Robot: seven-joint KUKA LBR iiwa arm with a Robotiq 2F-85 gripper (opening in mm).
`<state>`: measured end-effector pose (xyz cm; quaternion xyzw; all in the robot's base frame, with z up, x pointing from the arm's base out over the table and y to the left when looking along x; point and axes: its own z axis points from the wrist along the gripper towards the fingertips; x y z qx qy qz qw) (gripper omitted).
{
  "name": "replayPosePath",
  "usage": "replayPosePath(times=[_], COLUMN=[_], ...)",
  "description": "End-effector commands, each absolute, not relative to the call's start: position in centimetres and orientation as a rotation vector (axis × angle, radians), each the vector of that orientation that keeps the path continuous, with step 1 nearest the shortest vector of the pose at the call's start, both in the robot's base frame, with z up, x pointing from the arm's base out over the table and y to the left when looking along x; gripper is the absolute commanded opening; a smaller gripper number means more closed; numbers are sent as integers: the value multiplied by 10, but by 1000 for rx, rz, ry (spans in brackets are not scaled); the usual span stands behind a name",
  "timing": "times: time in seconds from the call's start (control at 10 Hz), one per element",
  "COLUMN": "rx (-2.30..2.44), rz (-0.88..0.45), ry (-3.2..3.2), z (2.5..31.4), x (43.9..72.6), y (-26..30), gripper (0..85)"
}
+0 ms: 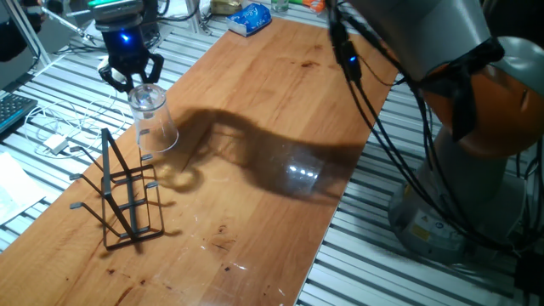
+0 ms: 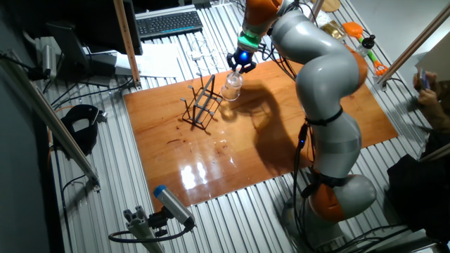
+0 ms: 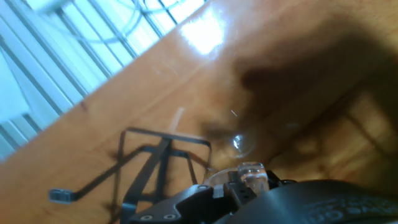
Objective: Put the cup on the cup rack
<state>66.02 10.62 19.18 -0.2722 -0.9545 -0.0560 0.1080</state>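
The clear cup [image 1: 154, 119] hangs mouth-down and tilted, gripped at its base by my gripper [image 1: 135, 82], which is shut on it. It hovers just behind the black wire cup rack [image 1: 124, 196], near the table's left edge, with a peg inside its mouth. The other fixed view shows the gripper [image 2: 240, 65] above the cup [image 2: 232, 86], right of the rack [image 2: 200, 106]. In the hand view, the rack [image 3: 155, 163] lies lower left, and the cup's glass [image 3: 251, 174] glints at the bottom; my black fingers show there.
The wooden table [image 1: 280, 102] sits on a slatted metal bench. A blue packet [image 1: 249, 19] lies at the far end. White cables and a keyboard [image 1: 13, 110] are left of the table. Robot cables [image 1: 382, 93] hang along the right side.
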Motion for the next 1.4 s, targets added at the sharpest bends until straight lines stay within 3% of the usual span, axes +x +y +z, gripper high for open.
replayPosePath(times=[0.0, 0.4, 1.0, 1.3], rx=[-764, -827, -979, -984], rz=[-157, -259, -276, -298], ry=[-2805, -2802, -2876, -2880], z=[192, 191, 138, 131], x=[660, 661, 668, 664], y=[106, 106, 111, 115], gripper=[0, 0, 0, 0])
